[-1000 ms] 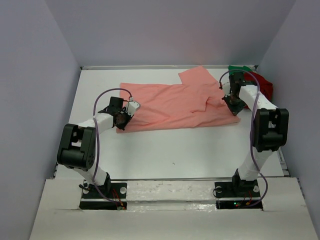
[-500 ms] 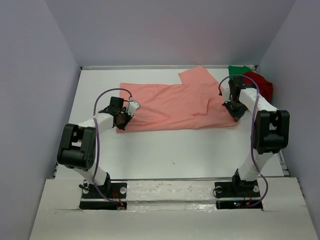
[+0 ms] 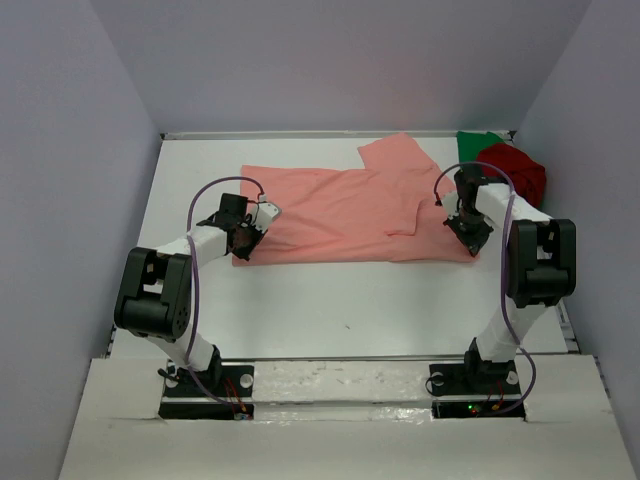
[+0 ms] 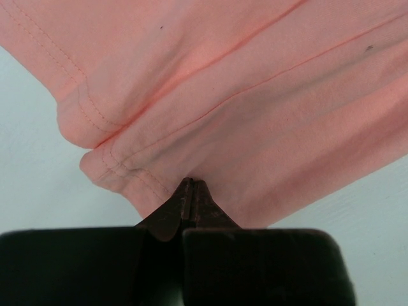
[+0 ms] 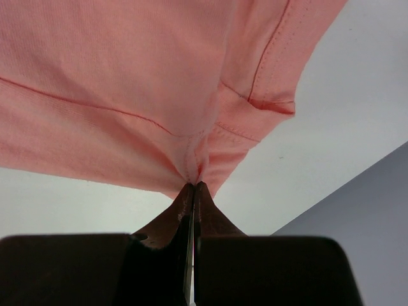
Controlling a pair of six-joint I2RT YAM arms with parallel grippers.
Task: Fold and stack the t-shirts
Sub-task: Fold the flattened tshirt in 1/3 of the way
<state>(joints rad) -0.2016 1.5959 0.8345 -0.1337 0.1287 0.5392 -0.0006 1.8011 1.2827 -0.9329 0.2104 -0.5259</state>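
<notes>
Top external: pink shirt spread flat on worktop. Left fingers clamped on its near-left corner, right fingers on near-right corner. Red shirt and green shirt bunched far right.

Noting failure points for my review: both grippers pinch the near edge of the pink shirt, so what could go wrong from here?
The left gripper and right gripper each pinch only a small tuck of the salmon-pink shirt at their fingertips; lifting could let it slip. A flap lies doubled over near the right gripper, so folding may lock in a crooked layer. The dark red shirt and green shirt sit just beyond the right gripper and might get dragged.
</notes>
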